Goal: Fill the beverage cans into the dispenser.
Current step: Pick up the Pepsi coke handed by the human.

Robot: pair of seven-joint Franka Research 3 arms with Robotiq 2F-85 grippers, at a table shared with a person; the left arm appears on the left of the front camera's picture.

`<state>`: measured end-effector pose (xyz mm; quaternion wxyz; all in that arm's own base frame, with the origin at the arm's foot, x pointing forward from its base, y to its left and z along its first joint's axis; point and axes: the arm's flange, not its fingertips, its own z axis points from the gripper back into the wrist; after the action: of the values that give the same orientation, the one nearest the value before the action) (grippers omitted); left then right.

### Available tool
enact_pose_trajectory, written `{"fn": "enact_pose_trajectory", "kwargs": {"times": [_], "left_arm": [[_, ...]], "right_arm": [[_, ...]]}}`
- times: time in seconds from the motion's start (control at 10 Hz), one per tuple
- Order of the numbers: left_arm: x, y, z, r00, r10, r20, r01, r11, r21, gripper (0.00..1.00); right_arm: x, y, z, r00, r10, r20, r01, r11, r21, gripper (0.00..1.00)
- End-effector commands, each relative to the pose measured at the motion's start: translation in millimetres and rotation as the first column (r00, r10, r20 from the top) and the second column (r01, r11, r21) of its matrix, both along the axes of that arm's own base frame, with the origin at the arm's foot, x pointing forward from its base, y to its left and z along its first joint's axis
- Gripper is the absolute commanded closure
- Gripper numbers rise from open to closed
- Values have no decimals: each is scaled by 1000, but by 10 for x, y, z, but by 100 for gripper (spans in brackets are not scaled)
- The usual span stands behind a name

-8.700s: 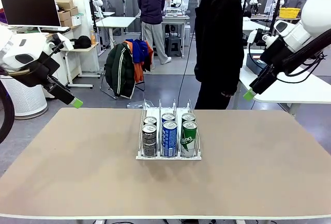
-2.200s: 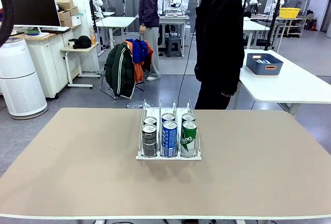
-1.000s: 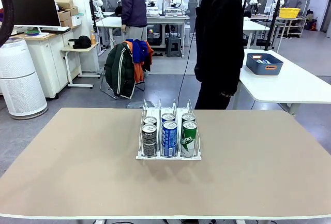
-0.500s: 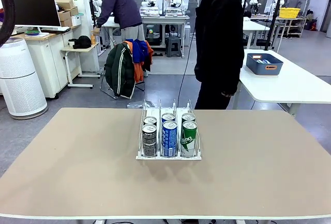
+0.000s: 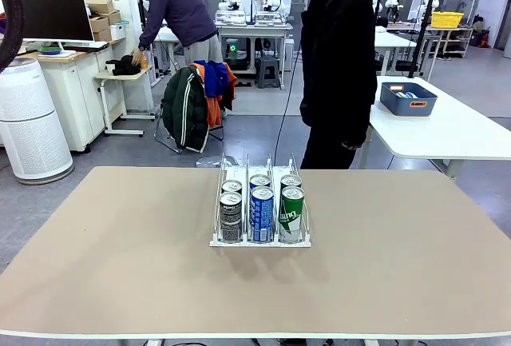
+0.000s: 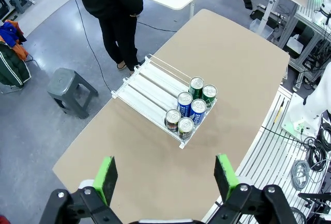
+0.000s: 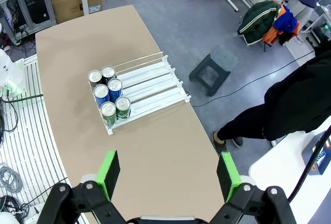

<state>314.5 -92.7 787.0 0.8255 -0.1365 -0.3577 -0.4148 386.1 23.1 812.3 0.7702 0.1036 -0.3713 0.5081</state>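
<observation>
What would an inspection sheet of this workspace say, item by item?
Surface: tan table, bare around the rack.
Job's things: dispenser at mid-table; six beverage cans upright at its front lip, two per lane: black cans, blue cans, green cans; lanes behind them free.
Clutter: nothing seen.
Grippers: left gripper and right gripper open, holding nothing, high above the table.
Cables: black cable running down beside the person.
Surroundings: grey stool; blue bin on a side table; chair with jackets.
</observation>
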Motion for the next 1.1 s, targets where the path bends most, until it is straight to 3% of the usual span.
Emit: {"fn": "enact_pose_trajectory", "kwargs": {"times": [0.0, 1.0], "left_arm": [[2, 1, -1, 1000, 0, 1, 0, 1000, 0, 0], [2, 1, -1, 1000, 0, 1, 0, 1000, 0, 0]], "right_arm": [[-8, 1, 6, 1000, 0, 1, 0, 1000, 1, 0], [-8, 1, 6, 1000, 0, 1, 0, 1000, 1, 0]]}}
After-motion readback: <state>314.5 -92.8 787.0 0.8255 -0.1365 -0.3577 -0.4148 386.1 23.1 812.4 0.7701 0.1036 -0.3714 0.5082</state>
